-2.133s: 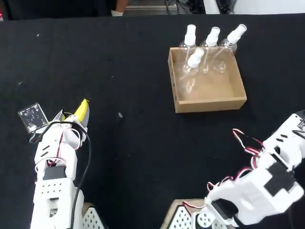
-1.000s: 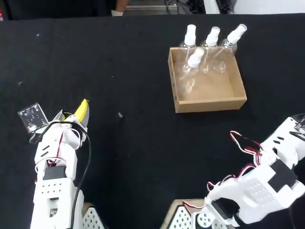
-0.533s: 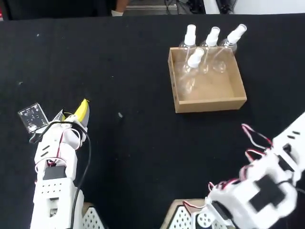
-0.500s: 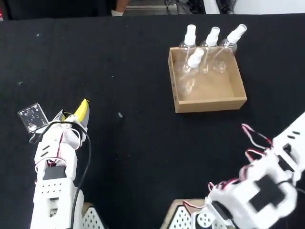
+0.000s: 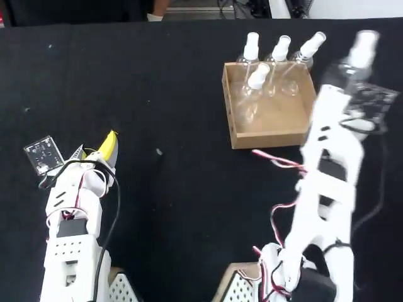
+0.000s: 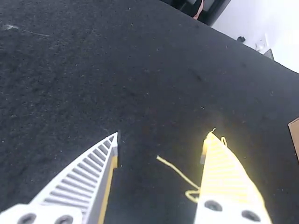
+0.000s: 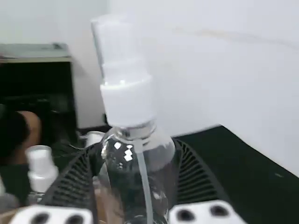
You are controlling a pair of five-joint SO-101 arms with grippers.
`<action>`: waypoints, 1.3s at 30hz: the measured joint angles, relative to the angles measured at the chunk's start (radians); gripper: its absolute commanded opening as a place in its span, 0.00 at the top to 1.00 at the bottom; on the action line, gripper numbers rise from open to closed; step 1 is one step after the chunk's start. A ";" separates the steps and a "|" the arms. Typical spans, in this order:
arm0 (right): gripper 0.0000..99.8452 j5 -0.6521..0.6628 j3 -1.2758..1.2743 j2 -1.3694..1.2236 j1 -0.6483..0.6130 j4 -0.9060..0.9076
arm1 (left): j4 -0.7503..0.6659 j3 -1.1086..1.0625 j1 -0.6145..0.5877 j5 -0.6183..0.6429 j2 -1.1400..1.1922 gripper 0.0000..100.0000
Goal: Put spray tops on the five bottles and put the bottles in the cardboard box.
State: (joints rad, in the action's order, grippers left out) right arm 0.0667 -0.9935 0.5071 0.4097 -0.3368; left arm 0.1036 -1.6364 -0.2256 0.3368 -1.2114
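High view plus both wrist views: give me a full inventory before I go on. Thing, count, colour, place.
Table: one, black, under everything.
Cardboard box: one, brown, far right of the table.
Boxed spray bottles: four, clear with white tops, toward the box's far side.
Held spray bottle: one, clear with white top, raised by the box's far right corner.
Speck: one, pale, mid-table.
Left end effector: one, white and yellow, open, near left.
Right end effector: one, black-padded, shut on the held spray bottle.
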 measured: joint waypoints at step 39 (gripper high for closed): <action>0.99 0.000 -0.018 -0.775 -0.141 -0.752 | -0.005 -0.012 -0.005 0.000 0.000 0.72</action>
State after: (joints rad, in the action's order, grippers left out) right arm 0.0667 -1.0119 -0.2677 0.2685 -1.0886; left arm 0.0990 -1.6487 -0.2302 0.3368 -1.2114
